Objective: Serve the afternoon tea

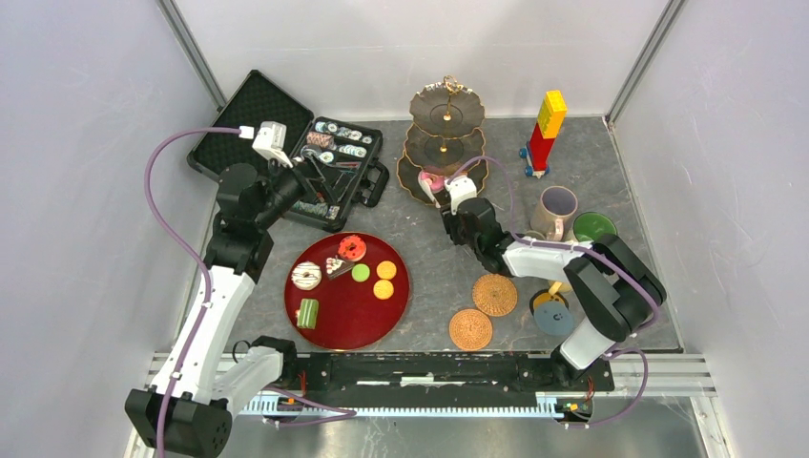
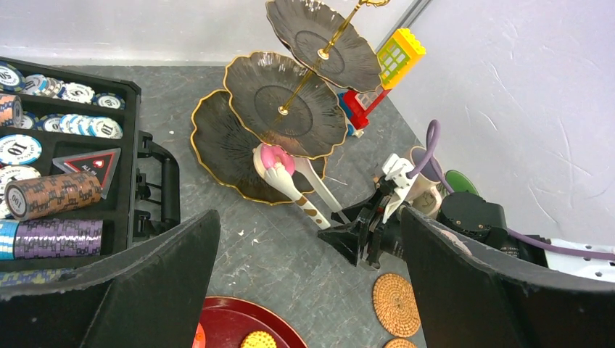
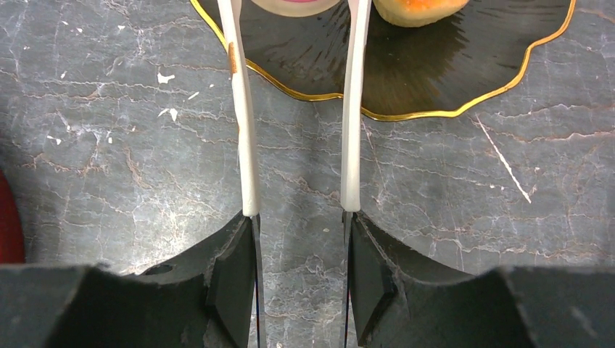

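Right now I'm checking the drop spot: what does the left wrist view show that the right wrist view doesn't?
Only the left wrist view: the stand's two upper tiers, the chip case, the block tower and a coaster. Only the right wrist view: an orange-topped treat lying on the bottom tier. Both: the white tongs, gripped in the right jaws, holding a pink treat over the bottom tier, plus the grey tabletop.
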Robot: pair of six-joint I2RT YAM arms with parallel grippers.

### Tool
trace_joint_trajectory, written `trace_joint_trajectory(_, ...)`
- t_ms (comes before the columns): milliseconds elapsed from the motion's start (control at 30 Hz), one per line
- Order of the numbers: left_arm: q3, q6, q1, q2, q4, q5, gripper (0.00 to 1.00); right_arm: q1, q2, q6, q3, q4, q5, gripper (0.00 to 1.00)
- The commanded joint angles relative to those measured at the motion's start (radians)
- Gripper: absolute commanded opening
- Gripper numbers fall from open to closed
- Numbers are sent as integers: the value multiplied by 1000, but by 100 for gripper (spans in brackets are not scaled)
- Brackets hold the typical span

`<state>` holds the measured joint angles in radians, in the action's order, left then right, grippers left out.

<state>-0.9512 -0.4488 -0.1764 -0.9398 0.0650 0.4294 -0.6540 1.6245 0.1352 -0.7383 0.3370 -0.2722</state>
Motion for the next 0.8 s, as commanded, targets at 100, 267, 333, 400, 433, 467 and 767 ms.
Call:
trace_joint_trajectory(100, -20, -46, -2, 17, -38, 4, 100, 2, 22, -28, -52, 61, -3, 44)
trace_joint_trajectory(267, -23, -45, -3, 17, -35, 7, 100, 2, 37, -26, -65, 51, 5, 47)
trace_joint_trajectory(333, -23, -46, -3, 18, -36, 9, 100, 2, 47, -27, -72, 46, 7, 49)
trace_joint_trajectory(400, -23, -47, -3, 19, -36, 8, 100, 2, 58, -29, -86, 32, 9, 51)
trace_joint_trajectory(433, -23, -46, -3, 18, -35, 7, 100, 3, 63, -29, -92, 28, 8, 52)
trace_joint_trajectory(467, -23, -47, -3, 18, -36, 7, 100, 2, 67, -29, -98, 23, 6, 53)
trace_joint_trajectory(767, -23, -48, -3, 16, -35, 9, 100, 2, 77, -28, -108, 14, 6, 61)
